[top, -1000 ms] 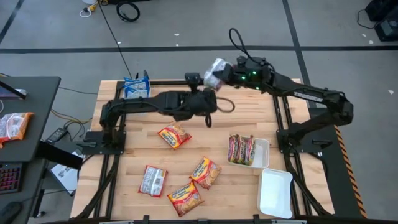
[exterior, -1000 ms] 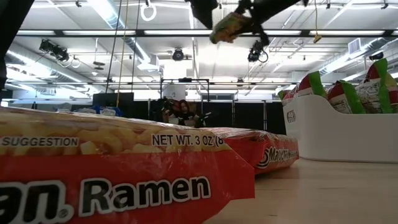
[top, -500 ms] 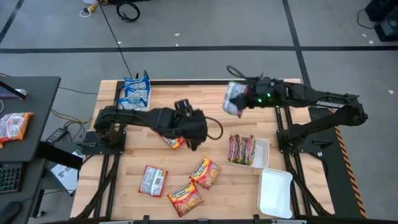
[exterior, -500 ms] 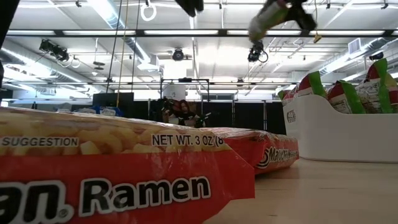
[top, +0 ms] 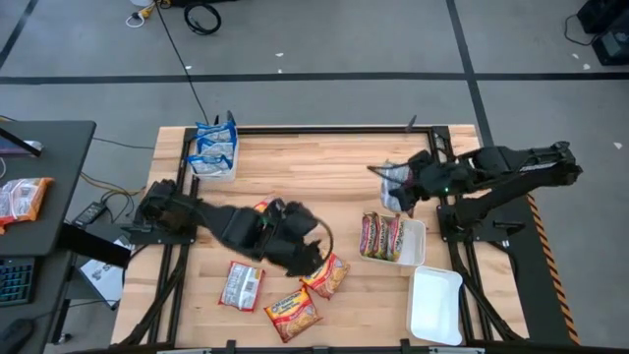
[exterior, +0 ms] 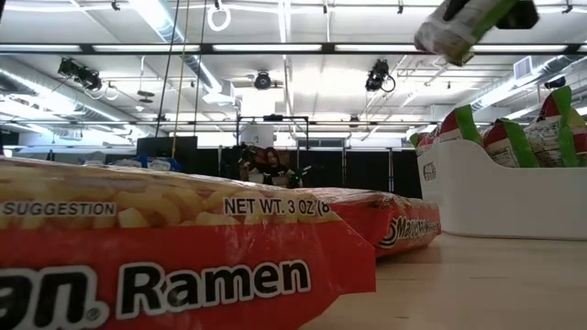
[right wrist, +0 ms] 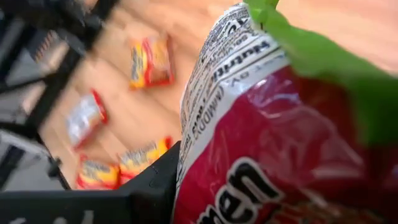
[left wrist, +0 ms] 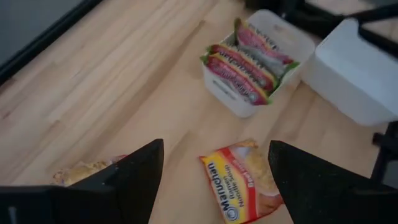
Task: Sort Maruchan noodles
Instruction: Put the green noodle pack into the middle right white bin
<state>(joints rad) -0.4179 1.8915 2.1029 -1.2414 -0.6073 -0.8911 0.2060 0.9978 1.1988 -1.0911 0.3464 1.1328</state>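
Observation:
My right gripper is shut on a red noodle packet with a green edge. It holds the packet in the air just beyond the far end of a white tray that has like packets standing in it. My left gripper hangs open over the table's middle. An orange-yellow packet lies flat on the wood below and between its fingers, untouched. More packets lie flat nearby: orange-yellow ones and a silver-red one. My right gripper pinches the packet between its two fingers. One dark finger lies against the printed back face; the other is hidden behind the packet. The packet is lifted clear and tilted, well above the table.
An empty white tray stands at the near right. Blue-white packets stand in a tray at the far left. A red-yellow packet lies partly under my left arm. In the low view a red packet fills the foreground.
My right gripper has carried the green-edged packet from the table's far middle toward the right and near side, up to the tray of like packets. My left gripper has swung from the far middle toward the near edge, rolling as it went, and now hangs over the orange-yellow packets.

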